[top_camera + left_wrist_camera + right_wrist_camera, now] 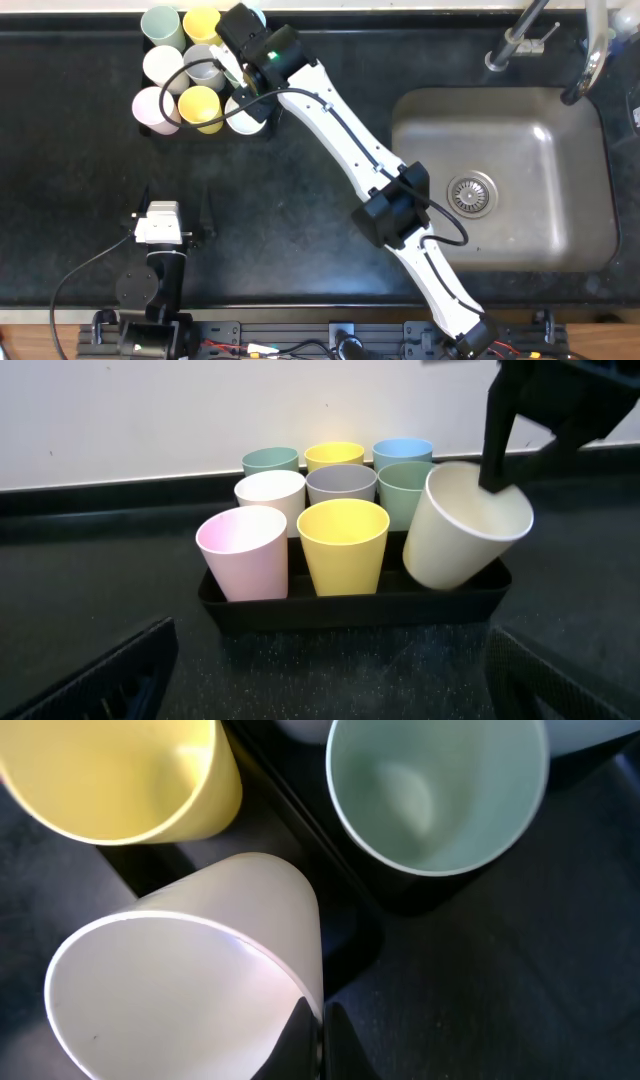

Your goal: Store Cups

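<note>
Held the cream cup [465,530] by its rim in the right gripper [318,1042], tilted just beneath it at the free corner of the tray [350,606]. Called for righting first, then lowering, clear of the yellow cup [343,548].

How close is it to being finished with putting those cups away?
Nearly done: eight cups stand in the black tray. The right end effector grips the ninth, a cream cup, tilted over the last free corner. Remaining: set it upright and let go.
</note>
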